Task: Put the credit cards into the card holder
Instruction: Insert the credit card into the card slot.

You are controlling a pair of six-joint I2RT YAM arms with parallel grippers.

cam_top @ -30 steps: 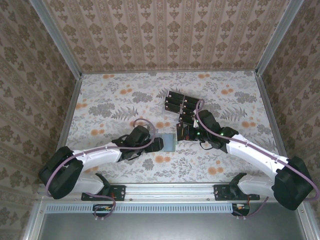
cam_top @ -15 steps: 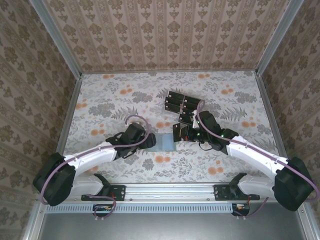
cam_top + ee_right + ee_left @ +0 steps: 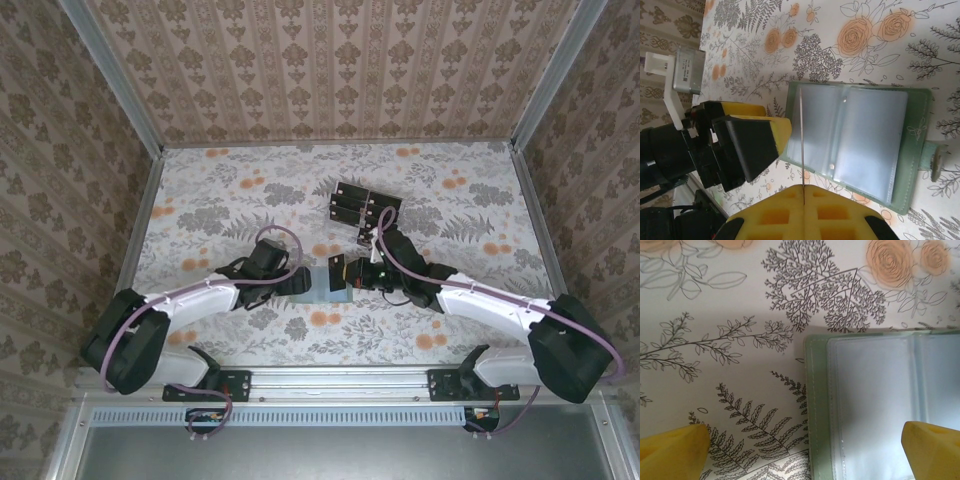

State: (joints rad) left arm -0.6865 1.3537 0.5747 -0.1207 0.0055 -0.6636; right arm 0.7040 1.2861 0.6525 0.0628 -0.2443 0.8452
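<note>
Swung right gripper (image 3: 804, 190) over holder (image 3: 867, 135), clamped on card (image 3: 802, 135), probably ready to slot in; parked left gripper (image 3: 807, 445) spread wide at its edge.

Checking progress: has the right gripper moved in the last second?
Yes. The right gripper has shifted left, away from the card pile, toward the wallet.

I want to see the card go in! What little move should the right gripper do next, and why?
Probably ease the card toward a clear pocket of the card holder. The right gripper is shut on it, edge-on over the open page, and the open left gripper straddles the holder's edge.
</note>
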